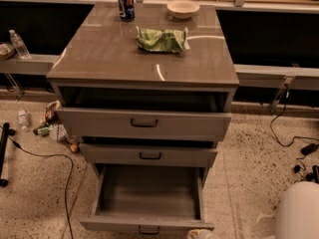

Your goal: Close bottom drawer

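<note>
Camera view: the deep grey-taupe bottom drawer (149, 198) stands pulled far out below the front edge of the glossy brown counter (99, 59). Nothing is closed yet, and the whole push remains. The pale gripper (202, 234) sits by the drawer's right front corner; I cannot tell its state.

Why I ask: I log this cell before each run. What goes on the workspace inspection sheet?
Surface: cabinet top, glossy, carries three items.
Job's things: bottom drawer pulled far out, nothing seen inside; middle drawer and top drawer are also partly open.
Clutter: soda can, bowl and green bag on top; floor litter left of the cabinet.
Grippers: gripper barely in view at the bottom edge, by the bottom drawer's front right corner.
Cables: left cable and right cable on the floor.
Surroundings: speckled floor; water bottle on the left ledge.
</note>
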You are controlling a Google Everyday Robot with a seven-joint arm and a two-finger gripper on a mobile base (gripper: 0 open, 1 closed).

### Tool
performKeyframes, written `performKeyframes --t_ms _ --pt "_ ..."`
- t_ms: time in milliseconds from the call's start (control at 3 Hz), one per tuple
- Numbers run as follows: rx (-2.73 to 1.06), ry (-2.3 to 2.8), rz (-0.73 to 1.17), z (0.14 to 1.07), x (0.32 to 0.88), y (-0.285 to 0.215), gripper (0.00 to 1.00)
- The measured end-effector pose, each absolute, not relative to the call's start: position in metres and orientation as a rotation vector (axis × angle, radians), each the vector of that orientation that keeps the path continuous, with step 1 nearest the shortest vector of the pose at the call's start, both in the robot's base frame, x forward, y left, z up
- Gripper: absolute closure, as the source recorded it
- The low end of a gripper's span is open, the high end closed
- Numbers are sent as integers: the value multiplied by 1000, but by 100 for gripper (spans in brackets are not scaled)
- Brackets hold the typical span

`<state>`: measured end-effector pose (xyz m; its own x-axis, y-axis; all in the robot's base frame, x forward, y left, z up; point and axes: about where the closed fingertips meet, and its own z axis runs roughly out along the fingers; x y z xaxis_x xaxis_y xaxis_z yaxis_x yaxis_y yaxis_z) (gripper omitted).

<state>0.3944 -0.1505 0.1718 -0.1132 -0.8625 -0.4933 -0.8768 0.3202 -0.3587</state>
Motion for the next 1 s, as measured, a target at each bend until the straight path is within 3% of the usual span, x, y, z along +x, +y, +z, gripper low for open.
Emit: performKeyframes --t_ms 1000 --pt "-1536 1741 -72 157 486 -133 100"
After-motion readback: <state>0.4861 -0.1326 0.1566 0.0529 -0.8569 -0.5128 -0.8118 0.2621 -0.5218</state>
